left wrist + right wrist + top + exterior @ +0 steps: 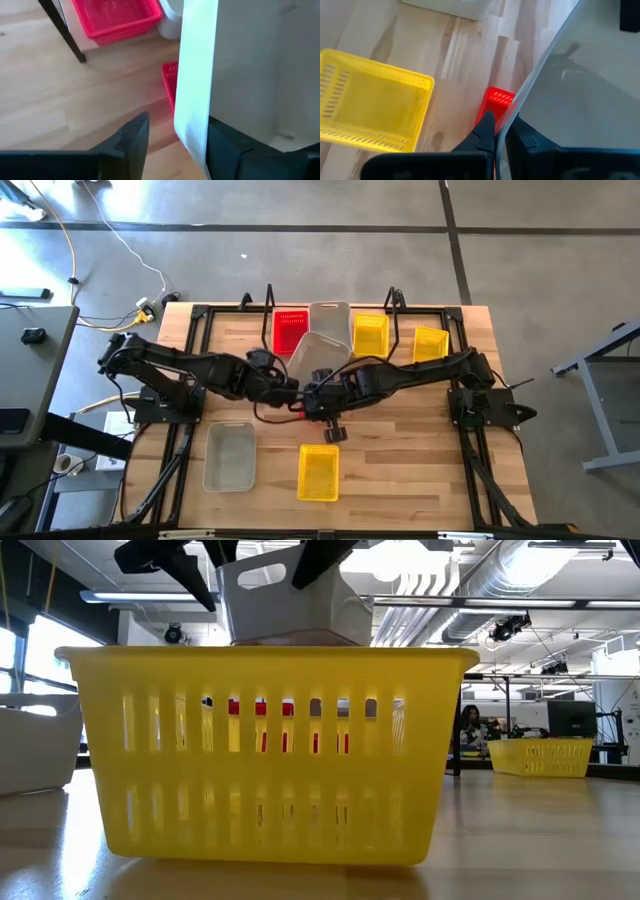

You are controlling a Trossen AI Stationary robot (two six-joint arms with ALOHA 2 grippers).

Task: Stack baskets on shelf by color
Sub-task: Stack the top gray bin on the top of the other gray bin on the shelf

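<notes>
A translucent clear-grey basket hangs tilted above the table's middle; in the low view this basket shows above the near yellow one. My right gripper is shut on its rim. My left gripper is open and straddles its rim on the other side. A small red basket lies on the table beneath them. On the shelf stand a red basket, a clear-grey one and a yellow one; another yellow one stands on the table, right of the shelf. My left gripper has the lifted basket's rim between its open fingers. One finger lies right against the wall, though I cannot tell whether it touches. The other finger stands apart from the rim. My right gripper pinches the lifted basket's rim between its two fingers, coming from the table's right side. The basket is lifted clear and tilted.
Near the front edge a clear-grey basket and a yellow basket rest on the table. Black shelf posts rise at the far side. Both arms meet at the table's middle.
</notes>
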